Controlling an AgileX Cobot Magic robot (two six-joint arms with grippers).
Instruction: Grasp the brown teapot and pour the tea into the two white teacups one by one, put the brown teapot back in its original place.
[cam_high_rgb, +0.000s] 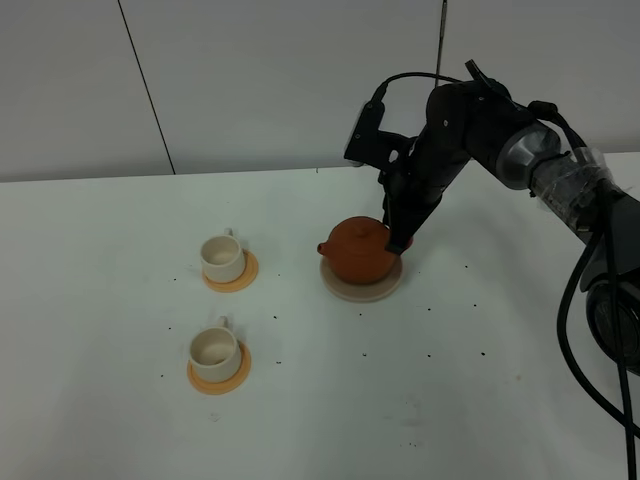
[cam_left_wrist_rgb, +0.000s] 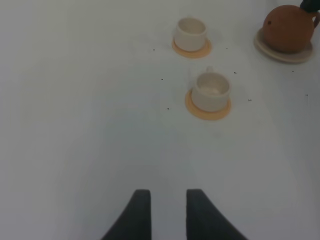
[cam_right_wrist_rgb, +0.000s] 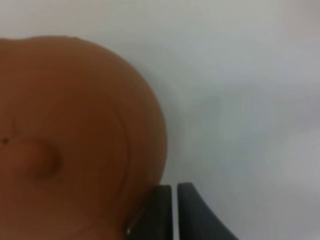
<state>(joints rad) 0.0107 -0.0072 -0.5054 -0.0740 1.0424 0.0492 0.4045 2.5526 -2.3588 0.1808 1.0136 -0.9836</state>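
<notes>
Close against the right wrist camera: brown teapot (cam_right_wrist_rgb: 75, 140), blurred, lid knob facing the lens. Seated upright on pale beige saucer (cam_high_rgb: 360, 293), spout turned toward the cups, a little right of the desk's middle in the high view. Right hand (cam_right_wrist_rgb: 174, 187) down at the pot's handle side, right against the rounded body, fingers pressed nearly together with only a thin slit between. Handle pinched or not: cannot tell, hidden behind the fingers in the high view and too blurred in the wrist view.

Further out, off the spout side and well apart from the pot, two white cups: far teacup (cam_high_rgb: 222, 258) and near teacup (cam_high_rgb: 214, 347), one behind the other, each upright on its own orange coaster (cam_high_rgb: 250, 272), small side handles pointing away from the high camera.

Left hand (cam_left_wrist_rgb: 164, 192) high over bare white desk (cam_high_rgb: 100, 330), well apart from both cups, fingers parted by a narrow gap, holding nothing. Dark specks scattered across the desk top.
</notes>
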